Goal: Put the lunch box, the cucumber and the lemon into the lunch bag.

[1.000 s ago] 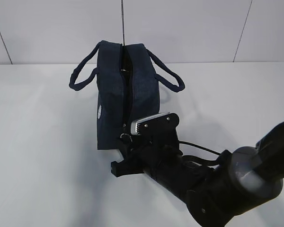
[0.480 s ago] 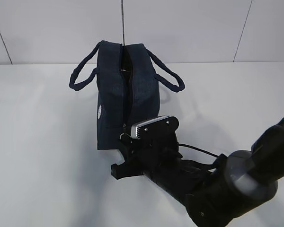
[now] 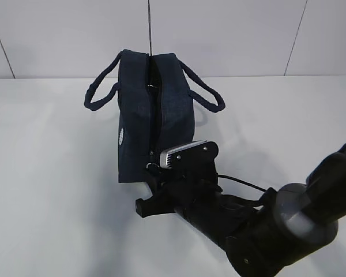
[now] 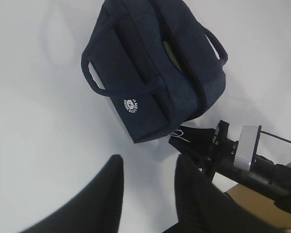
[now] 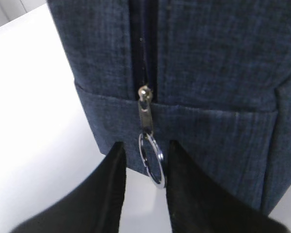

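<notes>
The worktop (image 3: 52, 173) is a plain white surface that fills the lower two thirds of the exterior frame and meets a pale panelled wall (image 3: 230, 34) along a line across the upper part. Directly on it stands the lunch bag (image 3: 153, 121), a dark navy boxy bag upright in the centre of the frame (its two loop handles droop out to left and right, and its zipper runs along the top and down the near end). Soft grey shadows lie on the white around the bag's base.
</notes>
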Controlling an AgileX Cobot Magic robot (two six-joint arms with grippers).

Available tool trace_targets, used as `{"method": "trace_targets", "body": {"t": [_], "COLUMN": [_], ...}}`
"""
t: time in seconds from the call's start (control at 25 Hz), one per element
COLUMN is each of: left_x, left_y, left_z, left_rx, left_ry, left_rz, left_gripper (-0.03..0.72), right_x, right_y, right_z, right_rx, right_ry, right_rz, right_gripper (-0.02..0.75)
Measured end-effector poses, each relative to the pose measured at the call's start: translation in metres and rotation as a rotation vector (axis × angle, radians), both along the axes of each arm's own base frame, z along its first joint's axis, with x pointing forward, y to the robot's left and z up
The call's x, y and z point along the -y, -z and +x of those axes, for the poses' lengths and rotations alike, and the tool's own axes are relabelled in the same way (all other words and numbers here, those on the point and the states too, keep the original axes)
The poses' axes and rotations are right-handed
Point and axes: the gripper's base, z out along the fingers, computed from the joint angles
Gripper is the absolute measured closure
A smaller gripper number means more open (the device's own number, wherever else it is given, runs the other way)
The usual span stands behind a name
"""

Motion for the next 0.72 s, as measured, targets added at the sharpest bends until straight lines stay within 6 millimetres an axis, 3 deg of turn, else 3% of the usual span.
{"method": "trace_targets", "body": {"t": [0.16,0.44,0.72], "left_x": [0.0000,0.0000,-0.0014], "left_y": [0.0000,0.0000,0.0014], "left_z": [0.0000,0.0000,0.0007], "left_rx": [0.000,0.000,-0.002], "left_ry": [0.000,0.000,-0.004], "left_rz": [0.000,0.000,0.019], "left_gripper": [0.449,0.449,0.449], "right_x": [0.0015,0.0021,0.0021], "right_y": [0.0001,0.0001,0.0001], "right_z": [0.0009,0.0012,0.0012], "right_rx": [-0.004,-0.006,-0.006], "right_ry": [0.022,0.031,0.031], "right_rz": [0.005,0.006,0.006], "right_gripper": [0.563,0.736,0.738]}}
